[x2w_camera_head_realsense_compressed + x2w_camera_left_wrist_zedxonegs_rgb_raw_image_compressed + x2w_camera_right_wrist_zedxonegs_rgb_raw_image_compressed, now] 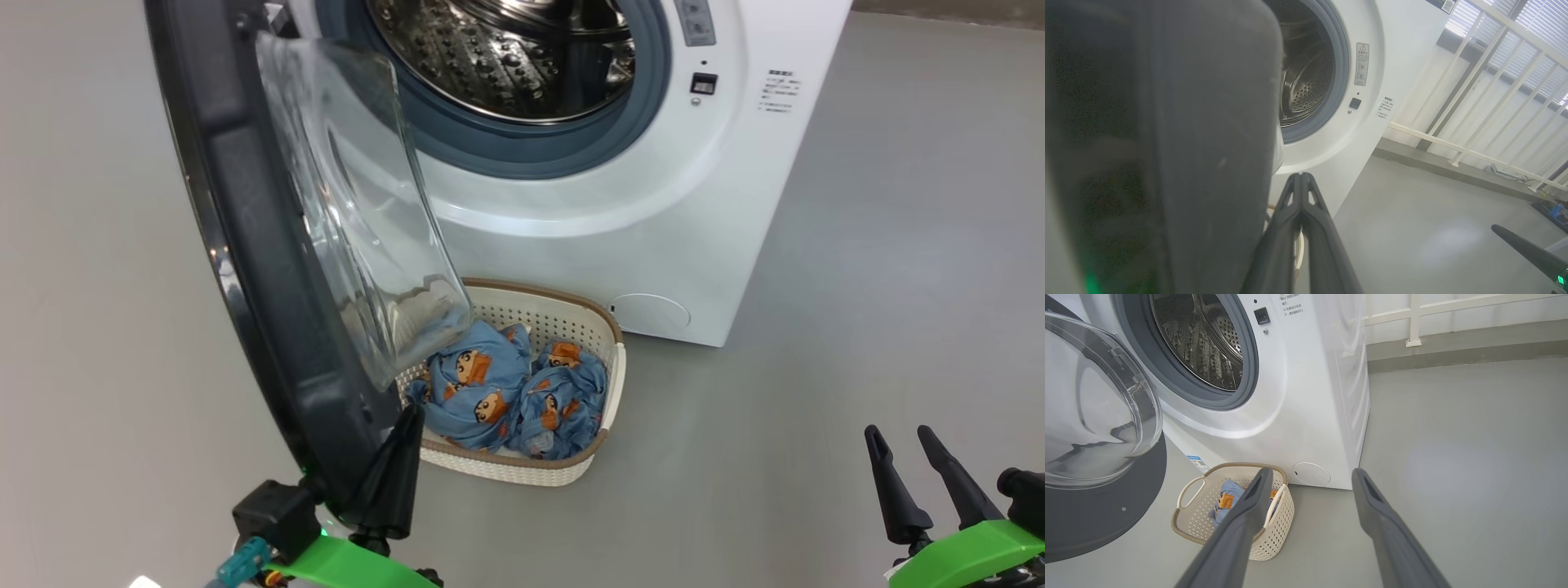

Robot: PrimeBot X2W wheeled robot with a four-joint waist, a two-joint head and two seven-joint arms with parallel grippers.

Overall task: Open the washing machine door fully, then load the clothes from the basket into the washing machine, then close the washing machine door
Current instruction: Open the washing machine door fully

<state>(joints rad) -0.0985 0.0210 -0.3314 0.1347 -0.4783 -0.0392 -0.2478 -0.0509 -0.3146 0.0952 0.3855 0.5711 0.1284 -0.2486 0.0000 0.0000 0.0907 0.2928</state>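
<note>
Black-rimmed washing machine door (269, 269) fills the head view's left, its lower edge just beside the left gripper (406, 429), which is pressed together. Left wrist view: door at frame left. Right wrist view: right gripper (1311, 473) spread apart, basket (1186, 533) at lower left.

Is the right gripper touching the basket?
Apart. In the head view the open right gripper sits at lower right, with a wide stretch of bare floor between it and the basket.

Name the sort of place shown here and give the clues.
Probably a laundry area: a white front-loading washing machine stands on a grey floor, a basket of clothes before it, white railings beside it.
</note>
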